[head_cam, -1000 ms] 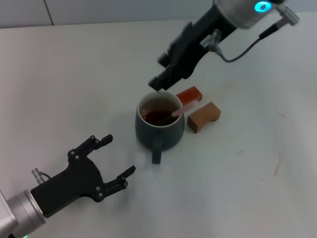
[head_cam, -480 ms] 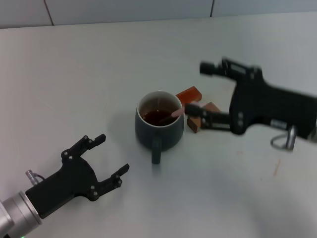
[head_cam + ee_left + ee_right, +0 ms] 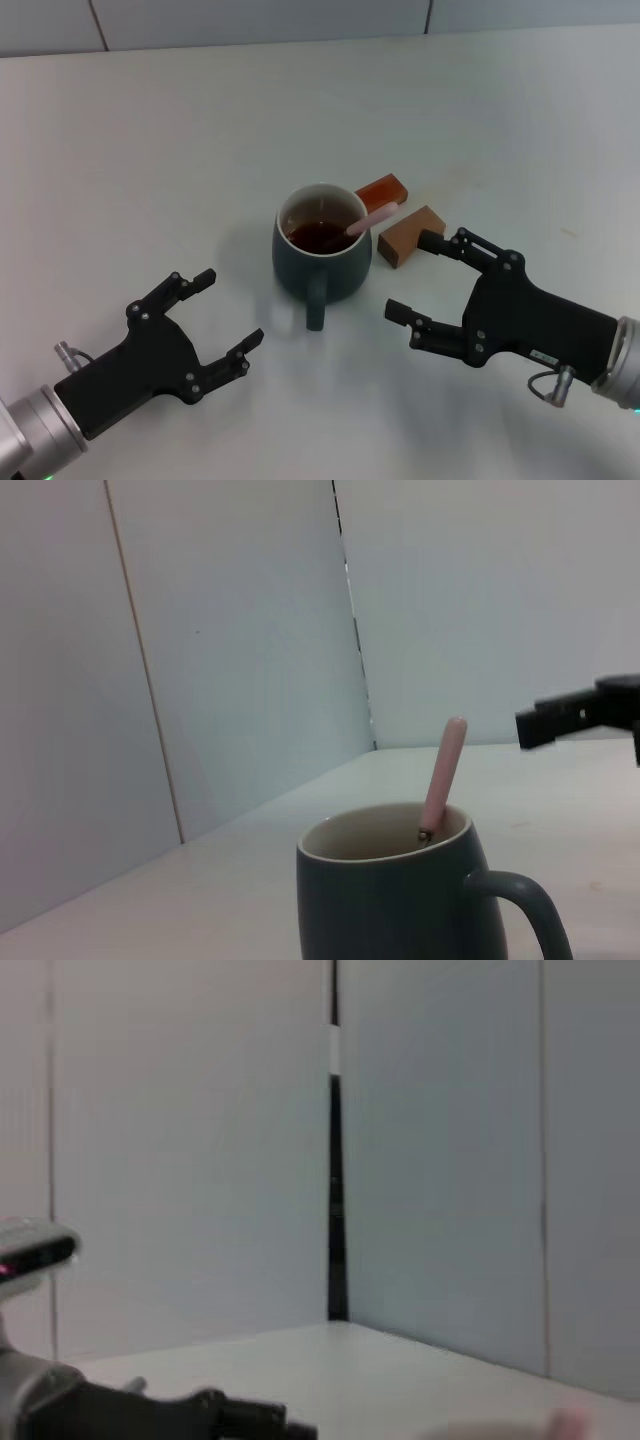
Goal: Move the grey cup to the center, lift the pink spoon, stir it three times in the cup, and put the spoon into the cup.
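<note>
The grey cup (image 3: 322, 250) stands upright in the middle of the table, handle toward me, with dark reddish-brown liquid inside. The pink spoon (image 3: 372, 218) stands in the cup, its pink handle leaning over the rim toward the right. The left wrist view shows the cup (image 3: 390, 895) with the spoon (image 3: 442, 776) sticking up from it. My left gripper (image 3: 208, 322) is open and empty, low on the table to the left of the cup. My right gripper (image 3: 415, 278) is open and empty, above the table to the right of the cup.
Two brown wooden blocks (image 3: 400, 222) lie just behind and right of the cup, close to my right gripper's far finger. White wall panels run along the table's back edge. The right wrist view shows the left arm (image 3: 120, 1410) far off.
My right arm has swung down from above the cup to over the table at the right, open and empty. The spoon stays in the cup. My left gripper has barely moved.
</note>
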